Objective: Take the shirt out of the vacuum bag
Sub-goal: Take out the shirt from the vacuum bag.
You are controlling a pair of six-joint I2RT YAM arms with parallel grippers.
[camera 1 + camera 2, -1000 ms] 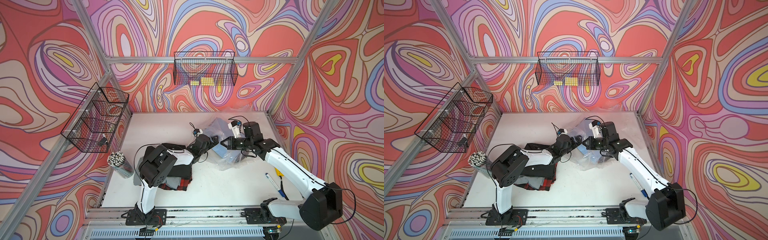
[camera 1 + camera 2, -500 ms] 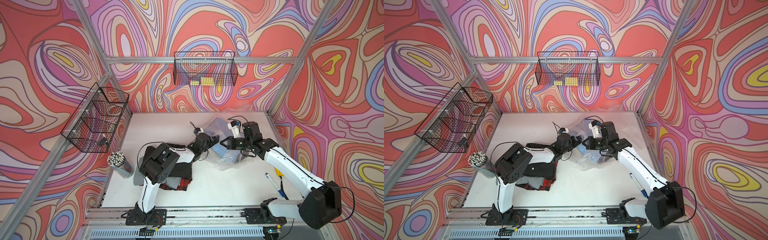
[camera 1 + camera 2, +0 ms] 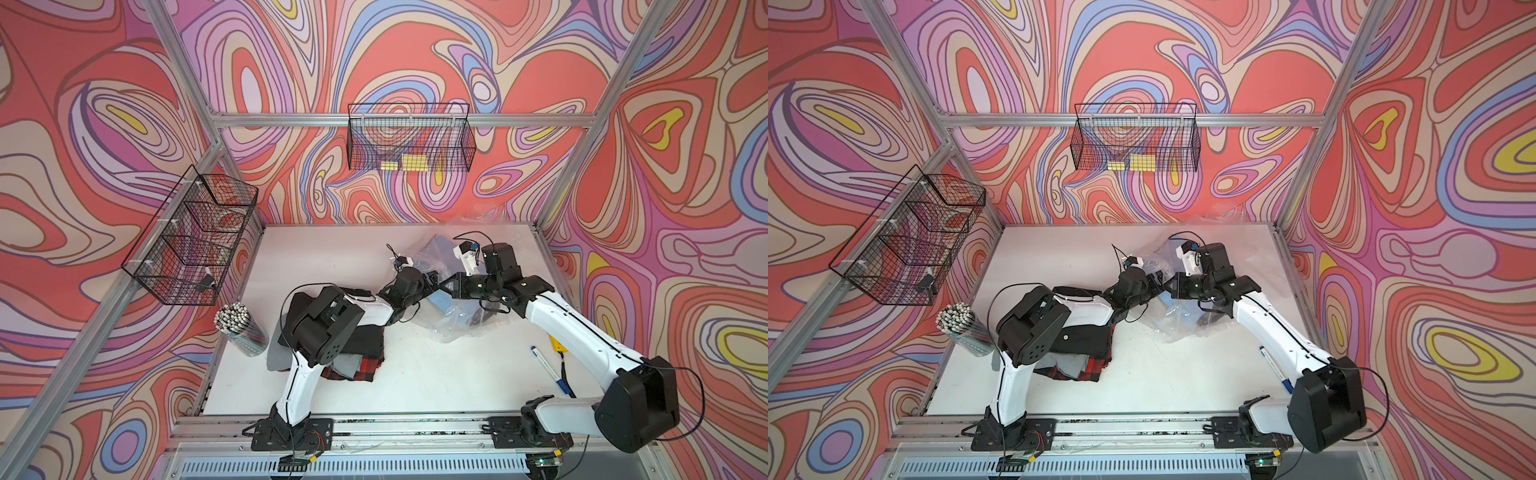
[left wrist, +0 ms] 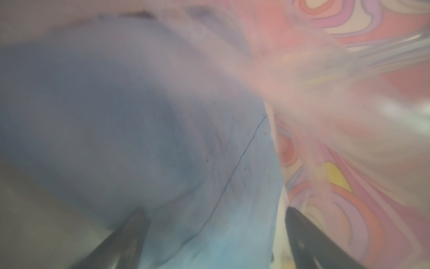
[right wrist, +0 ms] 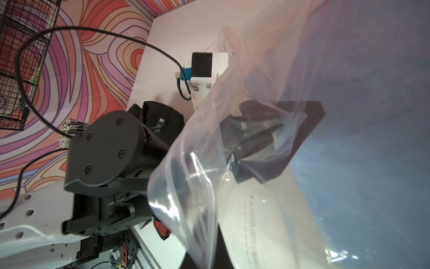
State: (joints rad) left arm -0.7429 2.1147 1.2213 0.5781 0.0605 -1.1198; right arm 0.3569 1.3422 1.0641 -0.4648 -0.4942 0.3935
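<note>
The clear, crinkly vacuum bag (image 3: 457,324) (image 3: 1177,326) lies at the middle right of the white table. A light blue shirt (image 3: 441,300) (image 3: 1165,300) shows through its plastic. My left gripper (image 3: 430,282) (image 3: 1156,283) is pushed into the bag's mouth. In the left wrist view the gripper (image 4: 209,235) stands open, and the blue shirt (image 4: 162,139) fills the space between the two dark fingers. My right gripper (image 3: 444,286) (image 3: 1170,286) is shut on the bag's upper edge and holds it up. In the right wrist view the bag (image 5: 256,209) drapes over that gripper (image 5: 204,256).
A pile of folded black, grey and red-plaid clothes (image 3: 357,357) lies under my left arm. A cup of white-tipped sticks (image 3: 241,328) stands at the table's left edge. A blue pen (image 3: 548,370) and a yellow object (image 3: 555,345) lie under my right arm. Wire baskets (image 3: 409,141) hang on the walls.
My left gripper has slid a little farther into the bag's mouth, toward the shirt. The right arm has kept its hold in place.
</note>
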